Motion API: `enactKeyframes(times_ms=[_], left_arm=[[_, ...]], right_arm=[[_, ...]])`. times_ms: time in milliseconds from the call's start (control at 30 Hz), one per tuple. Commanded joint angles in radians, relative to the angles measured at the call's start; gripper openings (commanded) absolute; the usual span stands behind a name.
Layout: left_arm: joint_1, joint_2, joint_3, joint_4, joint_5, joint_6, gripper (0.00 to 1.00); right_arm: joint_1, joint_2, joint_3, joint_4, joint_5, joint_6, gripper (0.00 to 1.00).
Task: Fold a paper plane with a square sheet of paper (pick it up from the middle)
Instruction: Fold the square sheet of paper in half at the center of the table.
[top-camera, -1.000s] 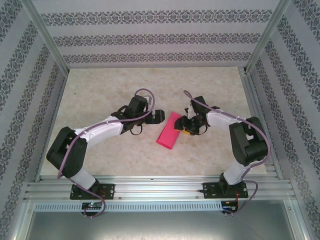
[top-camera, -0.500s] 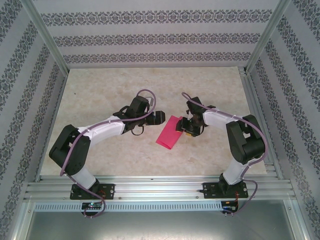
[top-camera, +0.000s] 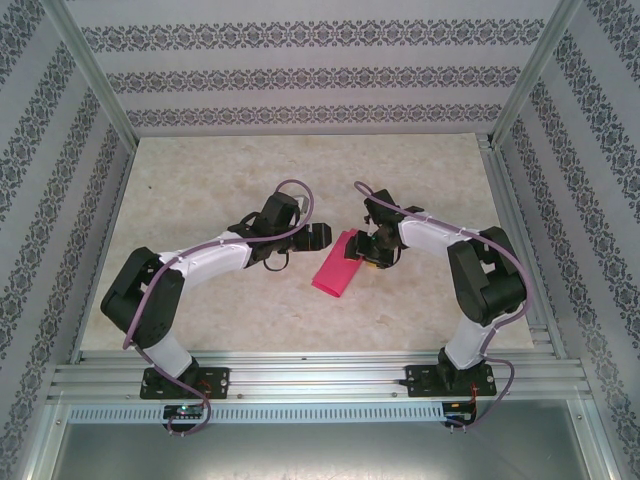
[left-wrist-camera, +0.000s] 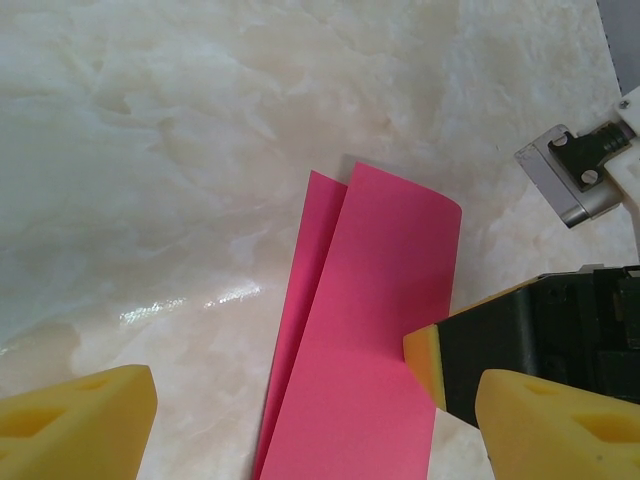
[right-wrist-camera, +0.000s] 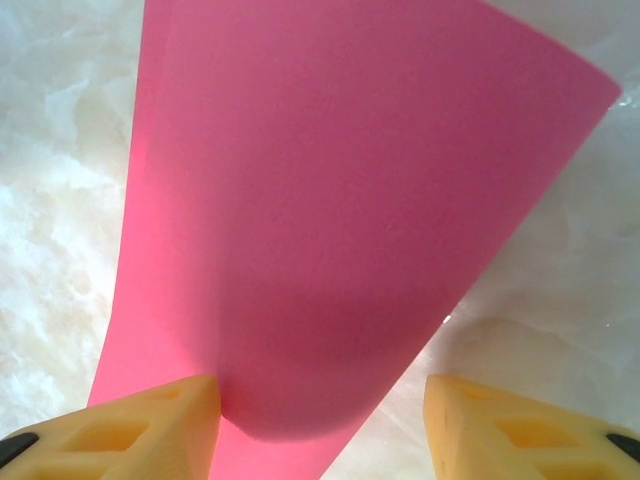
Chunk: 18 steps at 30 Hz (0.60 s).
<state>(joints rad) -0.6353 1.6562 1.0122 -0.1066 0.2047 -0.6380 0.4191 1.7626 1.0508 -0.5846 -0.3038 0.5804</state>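
Broadly, the marbled desk (top-camera: 200, 180) carries little besides the work, boxed in by patterned walls (top-camera: 300, 70) on three sides and an aluminium rail (top-camera: 320, 380) along its near edge, none of which crowds the middle; the left arm (top-camera: 205, 262) and right arm (top-camera: 432, 233) reach in from the near edge and meet around the desk's centre, a shade toward the right edge, because that is where the square sheet of paper (top-camera: 337, 266) lies; it is doubled over into a long strip, its upper layer set a little askew of the lower and bowing up rather than pressed flat, so the crease looks unfinished, I judge; the left hand (top-camera: 318, 237) hovers just off the strip's far-left side with its fingers spread wide and gripping nothing, probably placed to steady or flatten the flap; the right hand (top-camera: 366, 253) sits at the opposite long side, fingers apart, the rounded fold rising between them and one yellow pad (left-wrist-camera: 422, 362) touching the paper's edge, seemingly pinning it; the chief obstacle is each hand to the other, close across so narrow a strip; purple cables (top-camera: 290, 190) loop clear of the paper.
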Motion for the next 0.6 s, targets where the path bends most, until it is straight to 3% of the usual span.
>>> enactKeyframes(times_ms=[0, 233, 467, 567], left_arm=[[-0.009, 0.01, 0.014, 0.038, 0.019, -0.011, 0.84], [-0.009, 0.031, 0.021, 0.034, 0.045, -0.03, 0.73], [-0.009, 0.058, 0.036, 0.03, 0.055, -0.059, 0.7], [-0.009, 0.066, 0.04, 0.032, 0.058, -0.065, 0.69]], right_arm=[[0.006, 0.02, 0.033, -0.027, 0.031, -0.022, 0.56], [0.007, 0.048, 0.043, -0.003, 0.005, -0.018, 0.57], [0.012, 0.047, 0.061, -0.008, -0.044, -0.084, 0.57], [0.014, 0.049, 0.071, -0.035, -0.002, -0.092, 0.57]])
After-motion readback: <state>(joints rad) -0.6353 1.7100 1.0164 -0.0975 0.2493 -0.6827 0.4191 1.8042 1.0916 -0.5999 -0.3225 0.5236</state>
